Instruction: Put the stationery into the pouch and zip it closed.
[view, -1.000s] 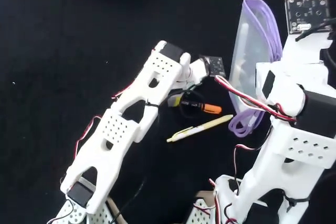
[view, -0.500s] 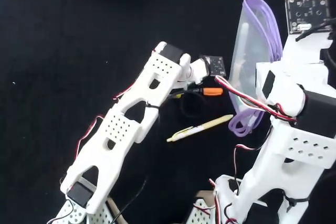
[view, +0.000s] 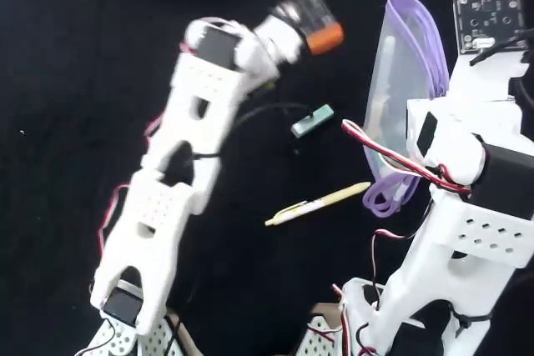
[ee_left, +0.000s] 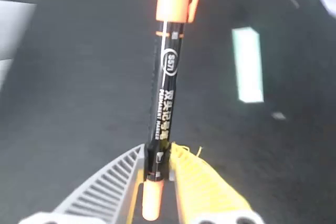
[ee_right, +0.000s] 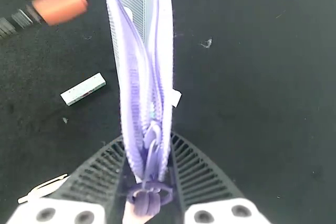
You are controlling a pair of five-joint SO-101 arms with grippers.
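over the black table (view: 75, 106) the left arm (view: 188, 135) stands stretched out toward the far side, its wrist end lifted above the cloth; the left gripper (ee_left: 157, 155) is clamped on a black marker (ee_left: 167, 90) with an orange cap, pinching it close to its near end so that the barrel runs straight out from the jaws, capped end foremost; in the right wrist view that orange cap (ee_right: 59, 2) hangs in the air just beside the pouch's open end, not touching it; on the right side of the table the right arm (view: 463, 206) holds up a clear pouch (view: 399, 81) with a purple zip, standing on edge with its long side upright; the right gripper (ee_right: 149, 153) is closed on the pouch's lower end, right at the purple zip pull (ee_right: 148, 195), and the two zip tracks run away from the jaws with a narrow gap between them, so the zip is not closed; a small pale-green eraser (view: 312, 120) lies flat on the cloth between the two arms, near the pouch but apart from it; nearer the arm bases a yellow pen (view: 319, 203) lies slanted on the table, its far tip close to the pouch's lower purple edge; both eraser and pen are outside the pouch
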